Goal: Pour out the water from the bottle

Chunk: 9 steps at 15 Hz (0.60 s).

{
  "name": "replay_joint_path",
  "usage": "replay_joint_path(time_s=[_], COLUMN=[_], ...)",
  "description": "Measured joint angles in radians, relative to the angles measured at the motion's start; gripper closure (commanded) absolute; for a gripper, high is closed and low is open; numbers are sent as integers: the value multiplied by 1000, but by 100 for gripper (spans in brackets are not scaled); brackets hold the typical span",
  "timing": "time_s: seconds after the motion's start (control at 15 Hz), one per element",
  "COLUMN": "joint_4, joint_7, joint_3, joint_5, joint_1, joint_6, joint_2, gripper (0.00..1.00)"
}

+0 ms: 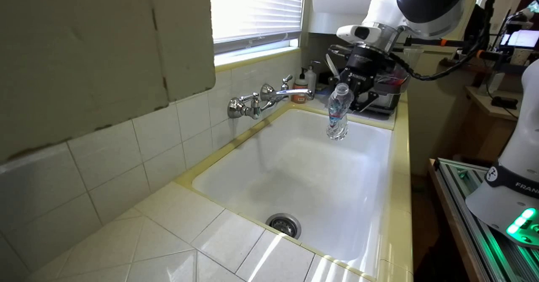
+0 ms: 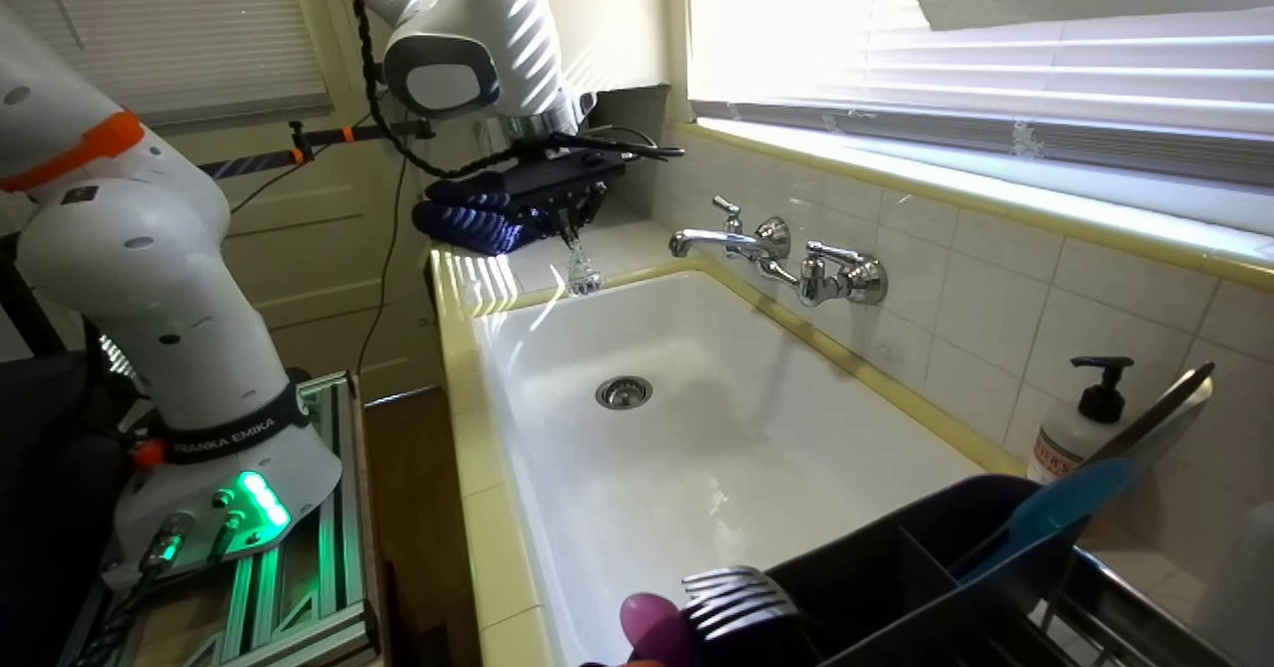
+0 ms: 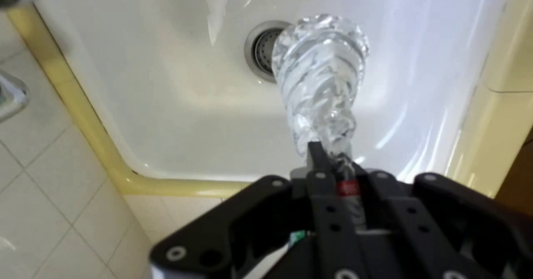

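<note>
Now the fingers (image 3: 325, 195), pinched nearly together, grip the clear plastic water bottle (image 3: 324, 79) at its waist, a sensible hold on something probably light, squashy, slippery.

bottle (image 3: 322, 75) with upper part largely hidden by gripper (image 3: 339, 159) in wrist view, fill level too indistinct to tell, drain (image 3: 259, 52) partly covered by bottle, tap parts (image 3: 16, 97) blurred and cut off at left, utensil holder (image 2: 955, 605) cut off at near edge in an exterior view
</note>
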Motion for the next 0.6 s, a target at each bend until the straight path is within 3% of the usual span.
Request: replay_joint_path(time_s=[0.6], joint_4=[21], joint_7=[305], joint_3=[-85], joint_5=[-350], joint_1=[-37], joint_6=[-165], joint_2=[-35], gripper=[98])
